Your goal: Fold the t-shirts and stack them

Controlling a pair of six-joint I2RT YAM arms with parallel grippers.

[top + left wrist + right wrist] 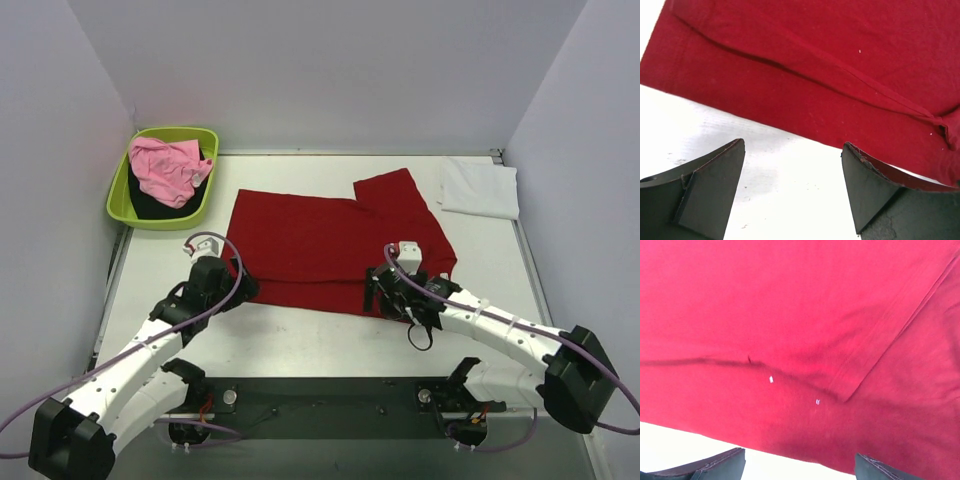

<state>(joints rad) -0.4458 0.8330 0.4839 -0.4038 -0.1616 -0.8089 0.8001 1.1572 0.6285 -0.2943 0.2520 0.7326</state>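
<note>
Left pincer [792,150]: jaws wide apart, nothing between them; it hangs over bare table [300,340] just near of the red cloth's near left corner.
Right pincer [797,460]: also spread and empty, poised at the near edge of the same cloth, towards its right end.
Deep red t-shirt [320,240]: laid flat in the middle of the table, reaching just past both pincers at the near edge.
Long axis: runs left to right; a sleeve juts out at the far right, so the shoulders probably lie right and the hem left, though the neckline is not clear from above.
Layers: a ridge and a seam cross the cloth close to the near edge, so part of it looks doubled over.
Other shirts: white t-shirt [480,187] lies folded at the far right corner; pink t-shirt [165,165] is heaped on the black t-shirt [150,205] in the lime-green tub [120,205] at the far left.
Risk, layers: a pinch at the near edge may catch one layer only, and the fold would then slide open.
Risk, miss: the left pincer sits over bare table, so closing there would grab nothing.
Risk, skew: if the two pincers rise unevenly, the long edge would twist and the fold land crooked.
</note>
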